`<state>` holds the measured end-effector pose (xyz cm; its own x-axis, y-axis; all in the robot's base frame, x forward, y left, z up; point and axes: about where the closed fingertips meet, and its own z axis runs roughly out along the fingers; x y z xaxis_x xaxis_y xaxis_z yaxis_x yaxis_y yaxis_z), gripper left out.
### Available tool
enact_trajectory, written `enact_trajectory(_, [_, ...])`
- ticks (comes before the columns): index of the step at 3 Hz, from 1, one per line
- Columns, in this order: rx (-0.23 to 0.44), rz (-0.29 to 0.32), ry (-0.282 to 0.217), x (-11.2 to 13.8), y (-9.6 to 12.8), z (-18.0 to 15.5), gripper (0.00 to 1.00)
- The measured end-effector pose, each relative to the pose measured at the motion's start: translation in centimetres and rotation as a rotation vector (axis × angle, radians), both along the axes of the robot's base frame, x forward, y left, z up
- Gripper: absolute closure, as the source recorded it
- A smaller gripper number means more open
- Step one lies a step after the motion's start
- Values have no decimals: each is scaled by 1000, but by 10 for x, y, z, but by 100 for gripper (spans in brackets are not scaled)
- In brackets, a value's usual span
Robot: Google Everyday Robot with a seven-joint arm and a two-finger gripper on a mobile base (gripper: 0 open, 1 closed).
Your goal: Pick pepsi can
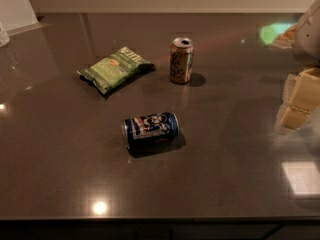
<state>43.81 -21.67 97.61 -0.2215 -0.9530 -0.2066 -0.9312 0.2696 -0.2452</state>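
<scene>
Pepsi can [150, 129] is being observed lying sideways on the counter [225, 179], long axis aimed roughly at the gripper [298, 101], being held well to its right; gripper's fully open

pepsi can [150, 128] on its side, gripper [295, 104] at right edge

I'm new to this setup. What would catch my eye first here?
A dark blue pepsi can lies on its side in the middle of the dark counter. Behind it, an orange-brown can stands upright beside a green chip bag; the gripper hangs at the right edge.
</scene>
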Motion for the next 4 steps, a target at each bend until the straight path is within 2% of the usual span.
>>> enact_trajectory(1, [0,0,0,0,0,0,0])
enact_trajectory(2, [9,39,1,2,11,-1,0])
enact_trajectory(4, [4,205,42,11,78,-33,0])
